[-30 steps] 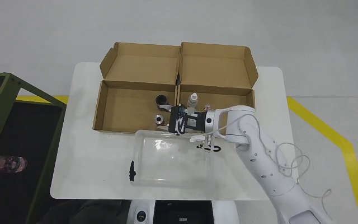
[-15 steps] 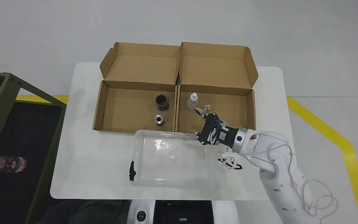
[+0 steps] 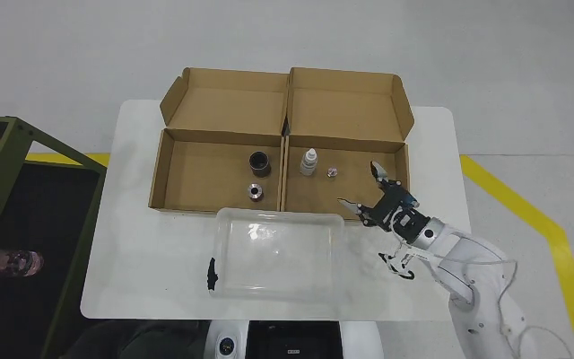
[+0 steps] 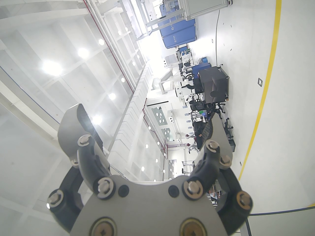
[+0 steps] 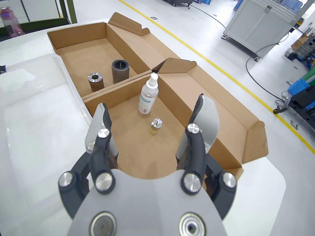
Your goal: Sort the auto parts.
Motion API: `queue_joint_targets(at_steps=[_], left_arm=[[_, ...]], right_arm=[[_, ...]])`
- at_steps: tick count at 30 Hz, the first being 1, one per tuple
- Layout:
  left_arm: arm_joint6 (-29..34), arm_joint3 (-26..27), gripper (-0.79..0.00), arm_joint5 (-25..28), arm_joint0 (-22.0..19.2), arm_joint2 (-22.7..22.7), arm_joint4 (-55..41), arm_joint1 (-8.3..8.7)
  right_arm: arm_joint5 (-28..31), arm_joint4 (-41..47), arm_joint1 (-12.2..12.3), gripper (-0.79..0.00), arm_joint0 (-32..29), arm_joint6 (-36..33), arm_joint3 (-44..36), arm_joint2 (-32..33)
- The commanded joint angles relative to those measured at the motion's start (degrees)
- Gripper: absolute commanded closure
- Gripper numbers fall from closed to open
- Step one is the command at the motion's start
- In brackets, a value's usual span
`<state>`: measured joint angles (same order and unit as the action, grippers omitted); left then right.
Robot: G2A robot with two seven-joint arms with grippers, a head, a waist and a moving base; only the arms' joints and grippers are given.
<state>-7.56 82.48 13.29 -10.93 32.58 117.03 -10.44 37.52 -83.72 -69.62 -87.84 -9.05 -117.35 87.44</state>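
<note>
Right claw point(image 3: 359, 185) is hanging wide open and empty over the centre-right box point(image 3: 395, 178), so it's probably done sorting and drawing back to the right.

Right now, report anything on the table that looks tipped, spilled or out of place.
Nothing is tipped or spilled. The tall cylinder and short cylinder stand upright in the left box, the spray bottle and small capped piece in the right box. Only the plastic bottle looks odd beside metal parts.
</note>
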Motion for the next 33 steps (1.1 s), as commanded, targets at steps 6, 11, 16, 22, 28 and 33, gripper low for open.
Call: queue_joint_targets(at_steps=[6, 11, 16, 22, 28, 33], left_arm=[[0.0, 0.0, -0.785, 0.0, 0.0, 0.0, 0.0, 0.00], [0.0, 0.0, -0.785, 0.0, 0.0, 0.0, 0.0, 0.00], [0.0, 0.0, -0.785, 0.0, 0.0, 0.0, 0.0, 0.00], [0.0, 0.0, -0.785, 0.0, 0.0, 0.0, 0.0, 0.00], [0.0, 0.0, -0.785, 0.0, 0.0, 0.0, 0.0, 0.00], [0.0, 0.0, -0.784, 0.0, 0.0, 0.0, 0.0, 0.00]], right_arm=[[-1.9, 0.2, 0.6, -0.730, -4.6, 2.6, -0.8, 6.2], [-3.4, 1.0, 1.0, -0.757, -7.7, 4.7, -0.6, 10.2], [-4.8, 0.9, 1.2, -0.785, -9.8, 6.6, -0.2, 12.9], [-5.9, 0.9, 1.4, -0.785, -11.5, 8.0, -0.2, 15.3], [-7.4, 1.4, 1.6, -0.785, -11.6, 8.7, 0.2, 17.2], [-7.4, 1.4, 1.6, -0.785, -11.6, 8.7, 0.2, 17.3]])
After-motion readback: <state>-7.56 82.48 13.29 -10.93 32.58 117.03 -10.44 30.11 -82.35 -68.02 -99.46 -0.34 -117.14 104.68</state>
